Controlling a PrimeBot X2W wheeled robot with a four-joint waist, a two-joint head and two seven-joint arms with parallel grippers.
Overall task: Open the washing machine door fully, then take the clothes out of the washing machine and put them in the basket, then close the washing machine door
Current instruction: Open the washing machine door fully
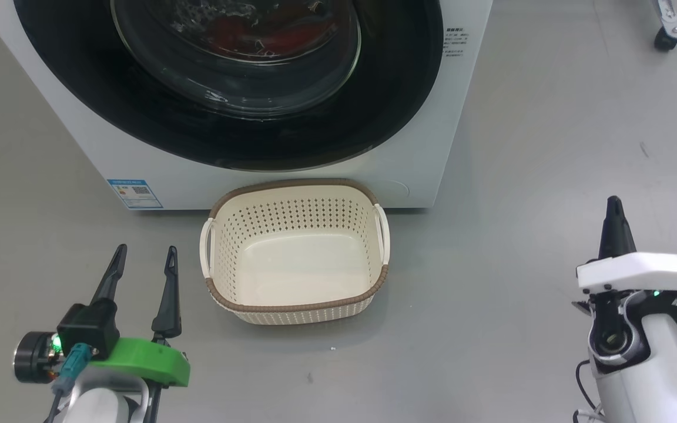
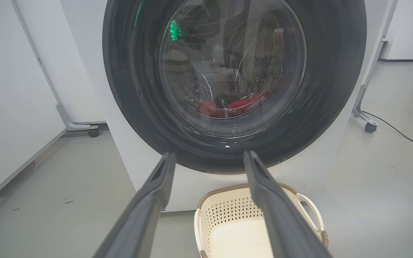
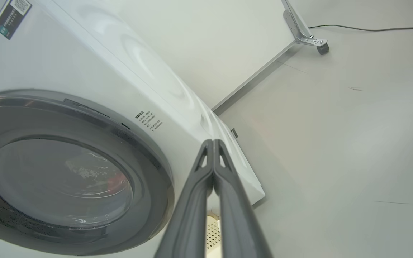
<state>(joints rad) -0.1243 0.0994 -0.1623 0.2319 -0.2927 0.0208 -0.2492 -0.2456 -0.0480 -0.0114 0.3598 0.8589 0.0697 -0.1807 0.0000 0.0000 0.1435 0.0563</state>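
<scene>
- Here, closed washing machine door [image 1: 227, 126] straight ahead of left gripper [image 1: 146, 251], fingers spread wide, holding nothing.
- Red clothes [image 2: 235, 106] behind the glass, beyond those jaws.
- Basket [image 1: 294, 306] just right of them, at the foot of the washing machine [image 1: 432, 170].
- Right gripper [image 3: 213, 142] pressed closed, empty, well right of the door's edge, grey floor [image 1: 491, 264] between.

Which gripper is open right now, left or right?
The left gripper, on the green wrist mount: its two fingers stand well apart with nothing between them. The right gripper has its fingers pressed together, empty.
</scene>
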